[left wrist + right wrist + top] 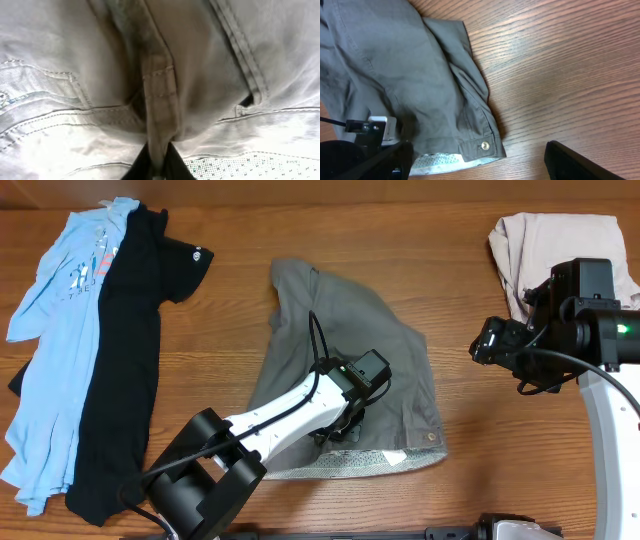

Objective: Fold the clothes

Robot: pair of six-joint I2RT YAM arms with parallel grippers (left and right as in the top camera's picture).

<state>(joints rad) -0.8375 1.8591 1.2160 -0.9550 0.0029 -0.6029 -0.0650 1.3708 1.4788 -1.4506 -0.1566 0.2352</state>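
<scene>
Grey-olive shorts (340, 330) lie crumpled at the table's middle, waist toward the front, with a metal button (484, 145) at the right corner and pale speckled lining (250, 165) showing. My left gripper (345, 428) is down on the waistband, shut on a raised fold of the shorts (157, 125). My right gripper (482, 342) hovers open to the right of the shorts. In its wrist view the right gripper (479, 162) frames the button corner, touching nothing. A black T-shirt (125, 350) and a light-blue shirt (60, 330) lie at the far left.
A folded beige cloth (545, 250) rests at the back right, behind my right arm. Bare wooden table (470, 480) shows to the right of and in front of the shorts. The left arm's base (195, 480) stands at the front edge.
</scene>
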